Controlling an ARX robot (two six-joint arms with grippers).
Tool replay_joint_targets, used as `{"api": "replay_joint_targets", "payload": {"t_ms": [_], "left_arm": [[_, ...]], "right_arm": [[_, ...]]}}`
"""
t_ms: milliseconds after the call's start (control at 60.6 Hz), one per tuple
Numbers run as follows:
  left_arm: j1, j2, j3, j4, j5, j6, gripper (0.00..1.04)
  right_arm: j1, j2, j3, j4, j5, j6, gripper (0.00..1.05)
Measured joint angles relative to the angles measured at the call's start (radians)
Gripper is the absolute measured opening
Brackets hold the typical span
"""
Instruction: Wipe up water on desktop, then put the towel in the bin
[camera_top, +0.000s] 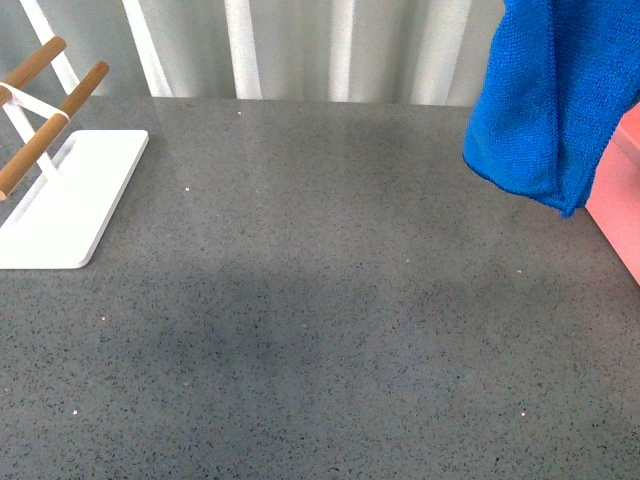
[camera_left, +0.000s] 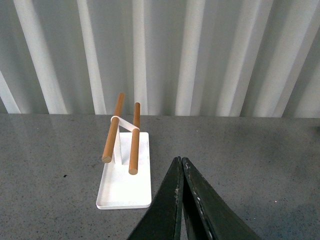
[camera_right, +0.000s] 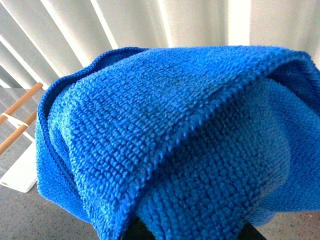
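Observation:
The bright blue towel (camera_top: 550, 100) hangs in the air at the upper right of the front view, its lower corner dangling beside the salmon-pink bin (camera_top: 618, 205) at the right edge. In the right wrist view the towel (camera_right: 170, 145) fills the picture and drapes over my right gripper, which is shut on it; the fingers are hidden under the cloth. My left gripper (camera_left: 180, 165) is shut with nothing in it, hovering over the dark grey speckled desktop (camera_left: 260, 170) near the white rack. The desktop (camera_top: 320, 300) shows no clear puddle.
A white flat-based rack (camera_top: 70, 195) with two wooden bars (camera_top: 55, 125) stands at the left of the desktop; the rack (camera_left: 125, 180) lies just ahead of my left gripper. A white ribbed wall (camera_top: 300, 45) runs along the back edge.

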Motion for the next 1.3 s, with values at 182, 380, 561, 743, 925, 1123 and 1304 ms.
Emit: {"api": "replay_joint_targets", "payload": {"t_ms": [182, 380, 561, 743, 925, 1123, 1304], "left_arm": [[0.000, 0.000, 0.000, -0.003, 0.000, 0.000, 0.03], [0.000, 0.000, 0.000, -0.004, 0.000, -0.001, 0.24], [0.000, 0.000, 0.000, -0.004, 0.000, -0.001, 0.58], [0.000, 0.000, 0.000, -0.004, 0.000, -0.001, 0.88], [0.000, 0.000, 0.000, -0.004, 0.000, 0.000, 0.98], [0.000, 0.000, 0.000, -0.004, 0.000, 0.000, 0.98], [0.000, 0.000, 0.000, -0.004, 0.000, 0.000, 0.98]], "right_arm": [[0.012, 0.005, 0.000, -0.012, 0.009, -0.005, 0.05], [0.037, 0.034, 0.026, -0.079, 0.046, -0.004, 0.05], [0.049, 0.167, 0.119, -0.231, 0.066, 0.055, 0.05], [0.056, 0.365, 0.232, -0.369, 0.092, 0.031, 0.05], [0.050, 0.589, 0.366, -0.473, 0.132, 0.005, 0.05], [0.050, 0.681, 0.411, -0.493, 0.125, 0.024, 0.05], [0.045, 0.698, 0.404, -0.454, 0.136, 0.039, 0.05]]}}
